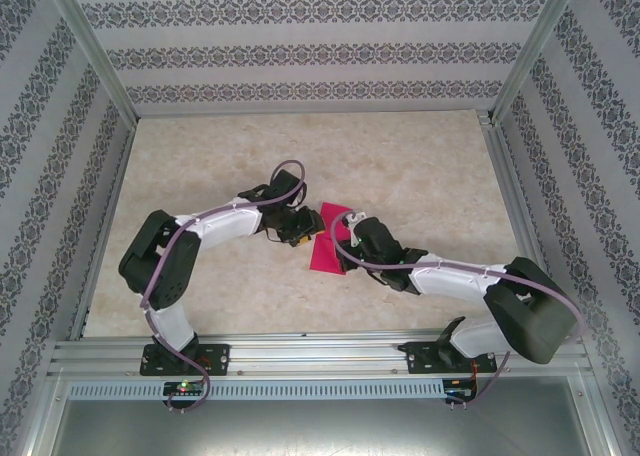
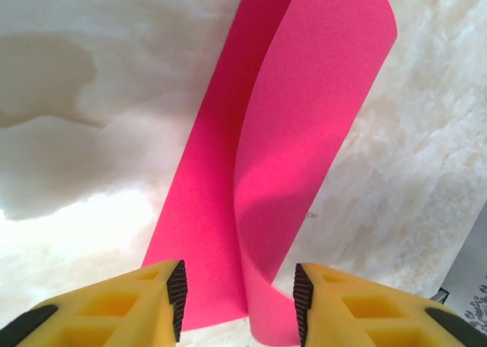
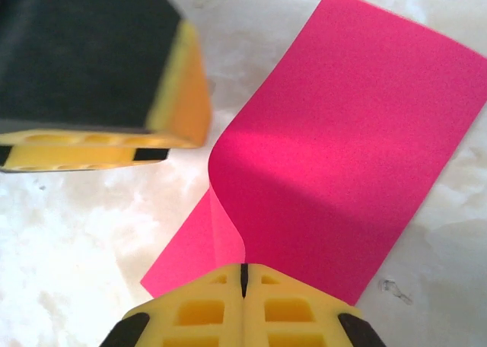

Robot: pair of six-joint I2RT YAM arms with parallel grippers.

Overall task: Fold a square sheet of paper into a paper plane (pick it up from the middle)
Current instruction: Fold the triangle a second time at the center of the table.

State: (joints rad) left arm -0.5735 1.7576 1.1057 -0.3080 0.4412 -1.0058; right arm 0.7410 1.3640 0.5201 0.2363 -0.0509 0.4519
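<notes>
Your right gripper (image 3: 243,269) is pinching the square sheet of paper (image 3: 358,157) mid-fold, while your left gripper (image 2: 239,290) is gaping beside its curl; be matching edges squarely.

Lab test booth: aluminium frame (image 1: 300,348); wallpapered walls (image 1: 300,56); marble-look tabletop (image 1: 400,156).

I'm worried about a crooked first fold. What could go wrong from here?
1. The square sheet of paper is bent over in a soft curve, and its top flap sits skewed over the lower layer; pressing now could set a crooked crease.
2. The right tool is shut on the paper's edge, so the thin sheet could slip out or tear.
3. The left tool is open beside the curl; closing now would grip nothing.
</notes>
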